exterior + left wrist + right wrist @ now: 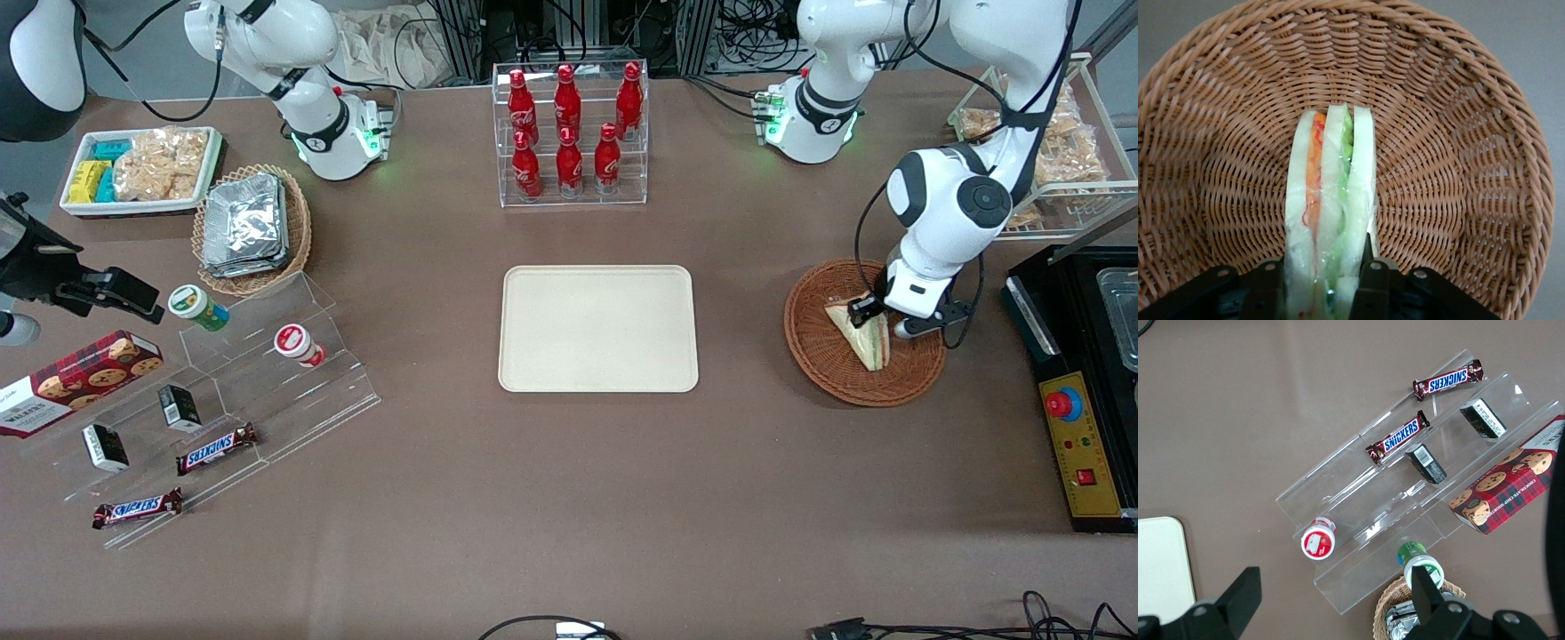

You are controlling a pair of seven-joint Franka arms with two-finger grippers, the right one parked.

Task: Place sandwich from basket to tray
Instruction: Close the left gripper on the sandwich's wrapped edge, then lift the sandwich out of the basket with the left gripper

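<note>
The gripper (1321, 283) was down in the basket (813, 351), its fingers (1371, 280) clamped on either side of the upright sandwich (1331, 213), with the tray (598, 328) lying bare well apart.

Left arm's black two-finger gripper (1323, 293): being cut off by the wrist picture's edge, its fingertips pressing both sides of the sandwich.
Clear-wrapped triangular white-bread sandwich (1330, 220): its gripper-end running out of the wrist picture; in the front view the white arm is covering one corner of it (861, 329).
Round reddish-brown wicker basket (818, 342): the arm is hiding part of its rim in the front view; its rim (1511, 100) is being cropped in the wrist view.
Flat cream-beige plastic tray (1161, 570): only a corner is showing in the right wrist view.
</note>
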